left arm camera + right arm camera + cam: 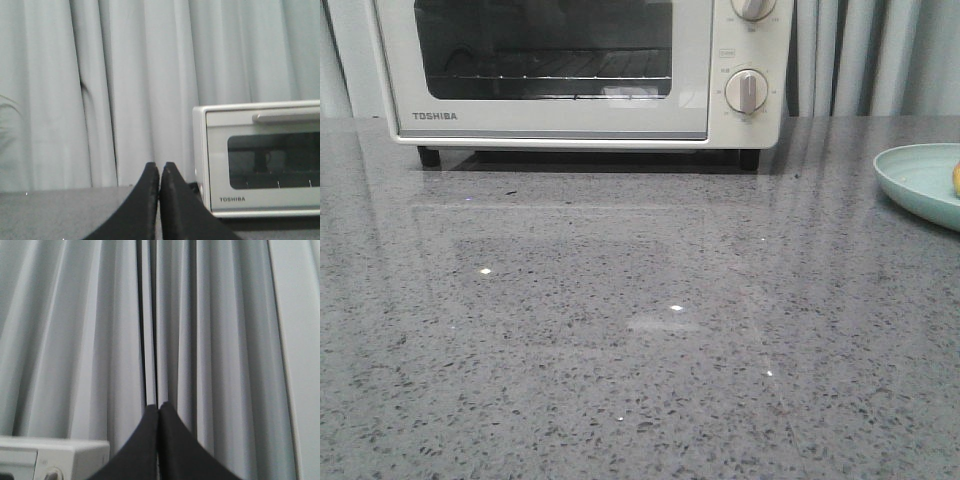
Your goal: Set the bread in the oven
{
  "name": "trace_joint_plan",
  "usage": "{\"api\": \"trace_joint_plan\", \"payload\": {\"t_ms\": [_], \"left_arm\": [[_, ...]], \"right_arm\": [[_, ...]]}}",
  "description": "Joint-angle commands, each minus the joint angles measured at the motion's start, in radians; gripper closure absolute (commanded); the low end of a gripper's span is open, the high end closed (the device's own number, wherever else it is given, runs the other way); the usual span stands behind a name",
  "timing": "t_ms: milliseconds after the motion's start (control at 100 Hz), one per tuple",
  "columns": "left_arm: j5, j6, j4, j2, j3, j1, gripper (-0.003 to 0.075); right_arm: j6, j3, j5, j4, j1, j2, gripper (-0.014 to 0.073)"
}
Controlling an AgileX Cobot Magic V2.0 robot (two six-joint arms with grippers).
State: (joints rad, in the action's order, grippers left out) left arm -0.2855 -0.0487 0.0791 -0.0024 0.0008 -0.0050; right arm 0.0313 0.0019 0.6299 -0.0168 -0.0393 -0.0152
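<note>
Still untouched: I had oven [580, 70] door closed, upper frame; bread [955, 178] sliver on plate [920, 180], right edge. Left tool [159, 172] and right tool [159, 410] pressed together, empty, parked low, about level with the oven.

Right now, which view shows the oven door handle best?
Left wrist view: the handle runs along the top of the shut oven door. Front view crops it off; right wrist view catches only the oven's corner.

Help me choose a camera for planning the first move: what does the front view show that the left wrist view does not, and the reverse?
Only the front view shows the pale green plate at the table's right edge with a sliver of yellow bread on it, plus the oven's knobs. Only the left wrist view shows the door handle and the left gripper, shut and empty. Both show the oven with its door closed, and the grey table.
</note>
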Motion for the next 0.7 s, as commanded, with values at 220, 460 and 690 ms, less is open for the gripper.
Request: {"api": "trace_joint_plan", "payload": {"t_ms": [220, 460, 690], "left_arm": [[-0.059, -0.014, -0.012, -0.014, -0.148, 0.001, 0.0742], [0.059, -0.016, -0.012, 0.061, -0.320, 0.001, 0.0742], [0.163, -0.113, -0.017, 0.189, -0.479, 0.001, 0.0742]], "right_arm": [[-0.031, -0.232, -0.562, 0.002, -0.005, -0.018, 0.0669], [-0.055, -0.402, -0.882, 0.028, -0.005, -0.073, 0.0669], [-0.055, -0.554, -1.135, 0.151, -0.005, -0.204, 0.0669]]}}
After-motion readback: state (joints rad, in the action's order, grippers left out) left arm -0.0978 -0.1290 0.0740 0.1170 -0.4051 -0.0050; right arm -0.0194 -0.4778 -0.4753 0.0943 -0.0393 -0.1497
